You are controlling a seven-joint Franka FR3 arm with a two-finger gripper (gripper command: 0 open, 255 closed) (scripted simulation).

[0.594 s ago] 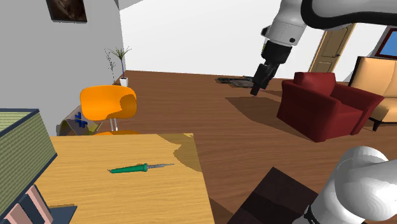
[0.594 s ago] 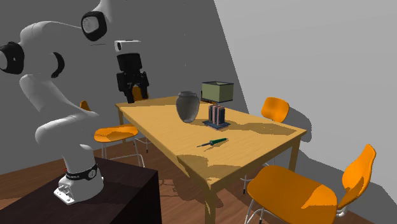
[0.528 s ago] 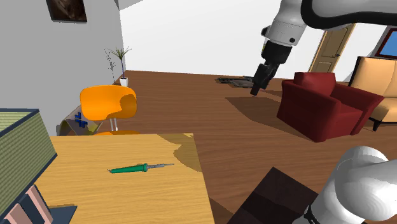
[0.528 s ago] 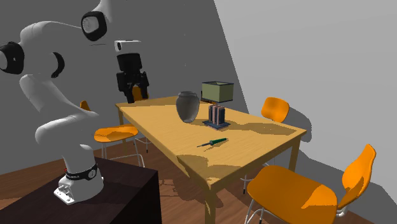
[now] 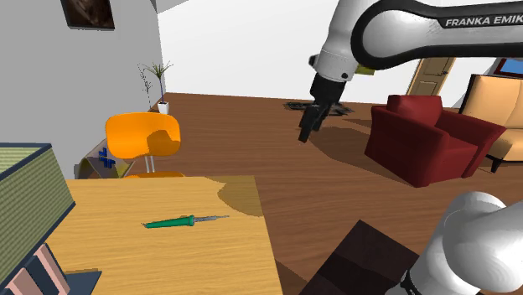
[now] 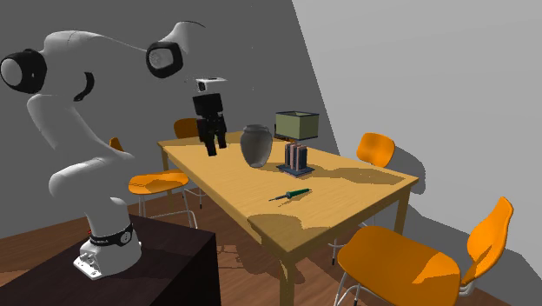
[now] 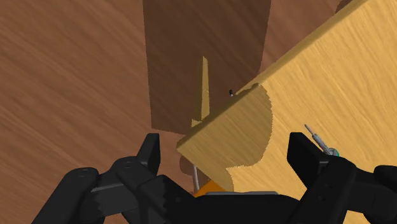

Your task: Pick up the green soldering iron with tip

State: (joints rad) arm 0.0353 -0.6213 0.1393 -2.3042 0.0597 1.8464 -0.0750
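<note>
The soldering iron (image 5: pixel 172 222) is green with a silvery tip, the tabletop (image 5: pixel 193 260) honey-yellow wood grain, the chair (image 5: pixel 138 134) orange, the armchair (image 5: pixel 419 142) dark red, the floor (image 5: pixel 251 134) brown wood, the end effector (image 5: pixel 305 134) black.

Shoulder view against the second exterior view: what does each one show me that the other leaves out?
The shoulder view adds a red armchair and a potted plant. The second exterior view adds a grey vase and the nearest orange chair. Both show the table, the green soldering iron lying on it and the gripper up in the air.
</note>
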